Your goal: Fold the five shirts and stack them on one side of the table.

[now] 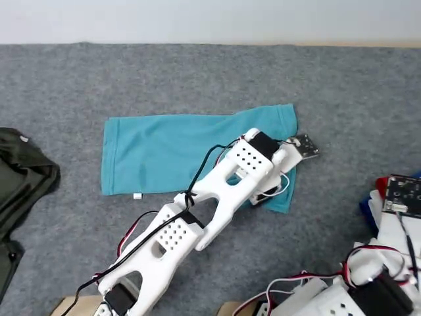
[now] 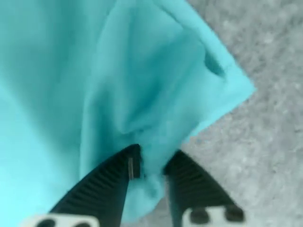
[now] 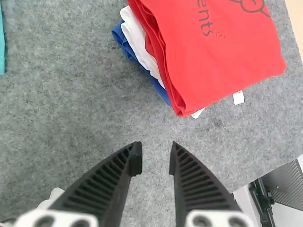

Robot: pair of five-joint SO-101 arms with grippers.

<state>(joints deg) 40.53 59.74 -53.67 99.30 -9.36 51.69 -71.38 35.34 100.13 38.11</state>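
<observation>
Black ridged fingers point(image 2: 109, 184) of the left gripper point(image 2: 151, 163) are seen closest, and a bunched fold of the teal shirt point(image 2: 118, 71) is being pinched between them, near one corner of the cloth. From above, the teal shirt point(image 1: 164, 155) is spread out flat in the middle of the grey table cover point(image 1: 197, 72), and a small white tag point(image 1: 137, 195) is seen at its near left corner. Its right part is hidden by the white left arm point(image 1: 197, 217), which is stretched across it from the near edge of the table, so the spot being pinched is blocked in that view. The right gripper point(image 3: 154, 158) is held over bare grey cover, with its two fingers a little apart and nothing between them. Near it a stack of folded shirts is laid: a red shirt point(image 3: 213, 47) is on top, a white shirt point(image 3: 137, 38) is under it and a blue shirt point(image 3: 120, 40) is at the bottom. From above, this stack is found at the right edge of the table, and most of it is covered by the right arm point(image 1: 368, 289), so just a bit of red and blue can be made out there. A dark green shirt point(image 1: 23, 178) is seen crumpled at the left edge of the table, well apart from the teal shirt.
</observation>
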